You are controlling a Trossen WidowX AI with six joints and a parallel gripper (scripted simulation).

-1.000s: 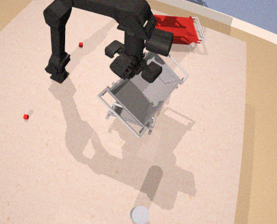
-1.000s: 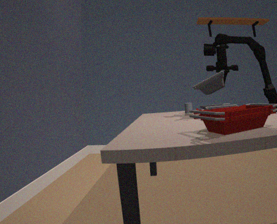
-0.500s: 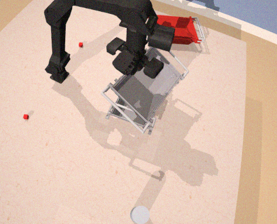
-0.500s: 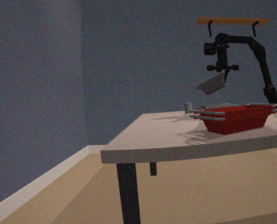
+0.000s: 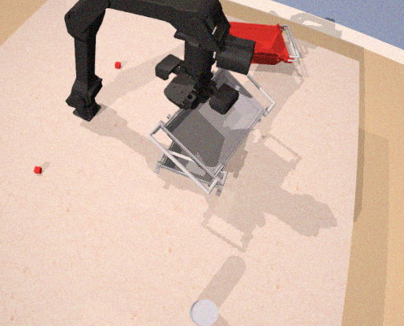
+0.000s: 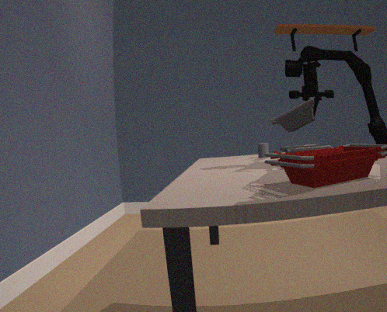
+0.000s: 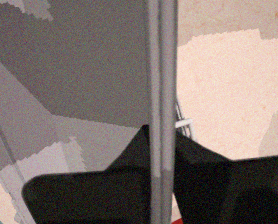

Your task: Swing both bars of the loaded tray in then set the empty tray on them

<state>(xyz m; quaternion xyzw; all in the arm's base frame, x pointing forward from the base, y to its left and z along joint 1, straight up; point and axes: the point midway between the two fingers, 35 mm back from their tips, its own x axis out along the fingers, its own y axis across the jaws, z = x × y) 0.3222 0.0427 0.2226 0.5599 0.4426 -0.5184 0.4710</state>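
Note:
The empty grey tray (image 5: 199, 141) (image 6: 296, 117) (image 7: 90, 65) hangs in the air, clearly tilted in the exterior view, with its own wire bars out past its ends. My gripper (image 5: 197, 104) (image 6: 315, 103) (image 7: 153, 130) is shut on its long rim. The loaded grey tray (image 5: 187, 174) stands on the table beneath it in the top view; only one end shows. A pale bar (image 5: 182, 156) lies across that end, inside the rim. The rest of the loaded tray, its other bar and its blocks are hidden by the held tray and the arm.
A red tray (image 5: 264, 40) (image 6: 335, 168) with wire bars stands near the table's far edge in the top view. A grey cylinder (image 5: 204, 312) (image 6: 263, 150) stands apart. Two small red cubes (image 5: 118, 65) (image 5: 37, 169) lie near the arm's base. A shelf (image 6: 323, 29) is on the wall.

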